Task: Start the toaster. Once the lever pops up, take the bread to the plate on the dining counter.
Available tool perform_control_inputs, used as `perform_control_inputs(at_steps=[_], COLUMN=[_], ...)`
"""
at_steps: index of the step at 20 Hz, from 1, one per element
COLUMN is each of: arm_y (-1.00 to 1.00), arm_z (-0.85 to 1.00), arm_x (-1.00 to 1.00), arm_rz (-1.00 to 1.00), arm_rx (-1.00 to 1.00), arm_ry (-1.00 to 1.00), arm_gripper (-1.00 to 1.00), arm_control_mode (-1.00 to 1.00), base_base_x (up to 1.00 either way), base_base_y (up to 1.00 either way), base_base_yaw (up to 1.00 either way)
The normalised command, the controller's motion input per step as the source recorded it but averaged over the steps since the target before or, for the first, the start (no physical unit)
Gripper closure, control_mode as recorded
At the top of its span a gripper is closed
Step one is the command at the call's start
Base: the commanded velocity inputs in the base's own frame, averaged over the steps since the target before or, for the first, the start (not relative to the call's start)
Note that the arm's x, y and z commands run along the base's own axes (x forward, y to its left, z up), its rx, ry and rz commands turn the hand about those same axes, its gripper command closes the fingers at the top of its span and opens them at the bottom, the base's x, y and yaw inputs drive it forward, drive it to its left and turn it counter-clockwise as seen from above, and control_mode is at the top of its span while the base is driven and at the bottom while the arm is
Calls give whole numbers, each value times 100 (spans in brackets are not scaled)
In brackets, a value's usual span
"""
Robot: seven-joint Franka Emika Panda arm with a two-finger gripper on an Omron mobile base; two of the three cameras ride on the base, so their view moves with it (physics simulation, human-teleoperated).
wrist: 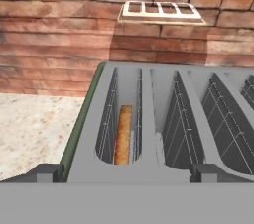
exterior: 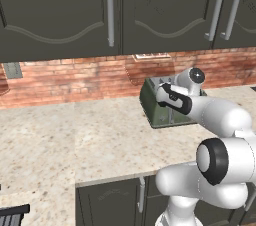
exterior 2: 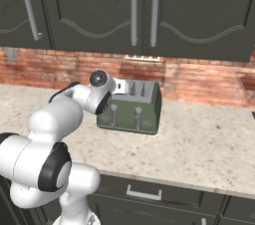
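Toaster [exterior 2: 132,107] is stood on the wall counter [exterior 2: 199,144] against the brick; bread [wrist: 123,134] is seen in its slot at 6 o'clock in the hand view. Gripper [wrist: 127,172], fingers spread and empty, is poised over it. Starting seems pending: a lever [exterior 2: 138,115] must be pressed down next.

No readable text, labels, brands, numbers or signs anywhere. Toaster [exterior 2: 133,107] body and slotted top blank, levers unmarked. Wall outlet plate [wrist: 161,11] plain. Cabinet doors [exterior: 60,10], brick wall [exterior: 75,77] and worktop [exterior: 75,135] bare of lettering.
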Motion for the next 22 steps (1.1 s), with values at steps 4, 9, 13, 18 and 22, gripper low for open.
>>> perform_control_inputs(at_steps=[4,9,13,18,22], arm_y=[0,0,0,0,0], arm_z=[0,0,0,0,0], arm_x=[0,0,0,0,0], arm_rz=[0,0,0,0,0], arm_rx=[0,0,0,0,0], arm_ry=[0,0,0,0,0], arm_gripper=[-100,-100,-100,-100,-100], arm_control_mode=[-100,-100,-100,-100,-100], base_base_x=[0,0,0,0,0], base_base_y=[0,0,0,0,0], base_base_yaw=[0,0,0,0,0])
